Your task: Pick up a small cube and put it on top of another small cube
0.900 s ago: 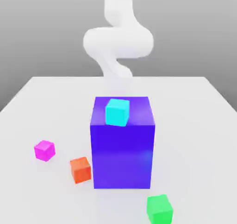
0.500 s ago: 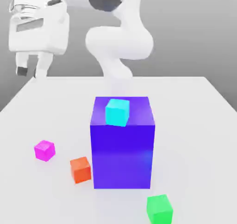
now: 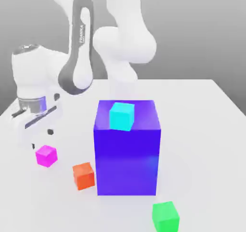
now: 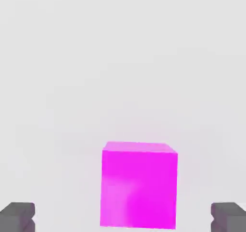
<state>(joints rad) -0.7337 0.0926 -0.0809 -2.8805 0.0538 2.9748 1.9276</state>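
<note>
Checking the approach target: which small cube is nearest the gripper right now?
The magenta cube, between the open fingertips in the hand view; the orange, green and cyan cubes lie farther off.

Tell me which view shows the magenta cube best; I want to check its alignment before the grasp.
The hand view: the magenta cube appears large there, between the open fingertips. The exterior view shows it small, on the table near the orange cube.
</note>
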